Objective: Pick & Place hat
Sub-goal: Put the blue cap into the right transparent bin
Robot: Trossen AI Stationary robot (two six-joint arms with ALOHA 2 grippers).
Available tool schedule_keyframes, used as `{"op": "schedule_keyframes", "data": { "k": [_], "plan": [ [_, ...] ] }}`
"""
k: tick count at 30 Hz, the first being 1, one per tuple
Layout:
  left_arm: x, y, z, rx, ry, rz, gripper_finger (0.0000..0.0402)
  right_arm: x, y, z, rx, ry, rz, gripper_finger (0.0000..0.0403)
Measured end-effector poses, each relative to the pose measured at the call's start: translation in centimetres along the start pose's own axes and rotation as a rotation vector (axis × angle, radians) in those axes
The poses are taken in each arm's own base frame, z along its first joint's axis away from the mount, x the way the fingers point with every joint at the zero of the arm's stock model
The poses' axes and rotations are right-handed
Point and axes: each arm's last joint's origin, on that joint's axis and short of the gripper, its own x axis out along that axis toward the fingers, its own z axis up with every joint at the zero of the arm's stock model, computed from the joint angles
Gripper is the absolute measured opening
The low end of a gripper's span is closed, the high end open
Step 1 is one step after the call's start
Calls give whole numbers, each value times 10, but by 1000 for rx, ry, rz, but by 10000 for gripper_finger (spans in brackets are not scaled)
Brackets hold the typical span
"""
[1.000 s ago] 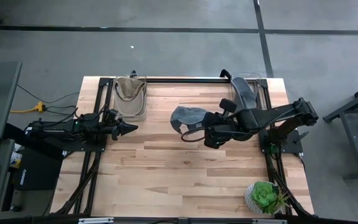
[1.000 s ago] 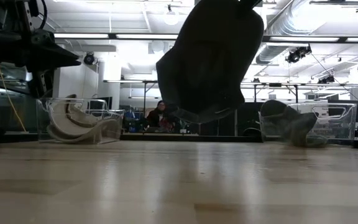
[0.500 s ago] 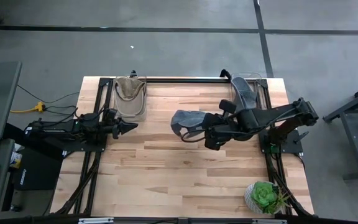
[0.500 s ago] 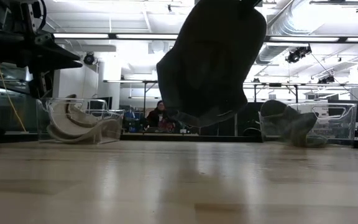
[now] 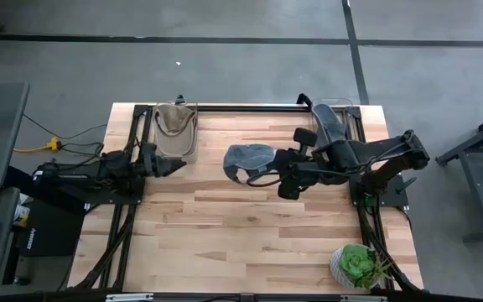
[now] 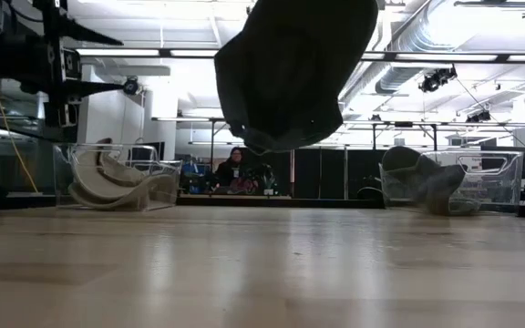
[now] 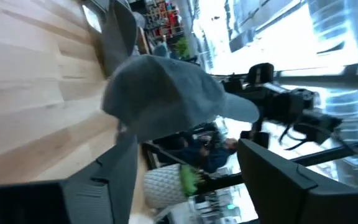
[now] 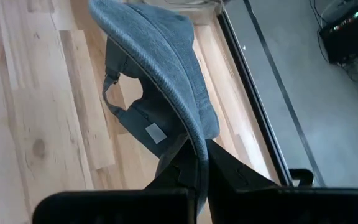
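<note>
Hat (image 5: 250, 157), a grey cap, hangs clear above the middle of the wooden table (image 5: 225, 243), its brim pinched between the fingers of the right gripper (image 5: 268, 170) reaching in from 3 o'clock. Left gripper (image 5: 177, 167), fingers spread, waits at 9 o'clock just beside the clear bin (image 5: 177, 134) holding a tan cap (image 5: 174, 117). A second bin (image 6: 481, 178) stands at the far right edge.

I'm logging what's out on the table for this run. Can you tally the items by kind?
Hats: 3, a grey one held in the right claw, a beige one in the left bin, a dark grey one in the right bin
Clear bins: 2
Potted plants: 1
Total: 6
</note>
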Motion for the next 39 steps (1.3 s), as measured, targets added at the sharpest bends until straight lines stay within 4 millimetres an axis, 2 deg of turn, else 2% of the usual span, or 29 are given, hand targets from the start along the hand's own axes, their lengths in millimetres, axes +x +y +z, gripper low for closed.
{"op": "schedule_keyframes", "data": {
  "k": [3,13,26,33,39],
  "plan": [
    [3,0,-1,-26,1,3,248,0,1,2,8,-18,19,4],
    [28,-3,-5,-5,5,18,250,0,4,8,4,-61,60,4],
    [94,-34,-10,66,83,181,250,0,4,8,-20,-65,64,4],
    [123,-53,-12,104,133,133,250,0,4,8,-19,-65,64,4],
    [137,-49,-18,110,203,163,250,0,4,8,-20,-66,60,3]
  ]
}}
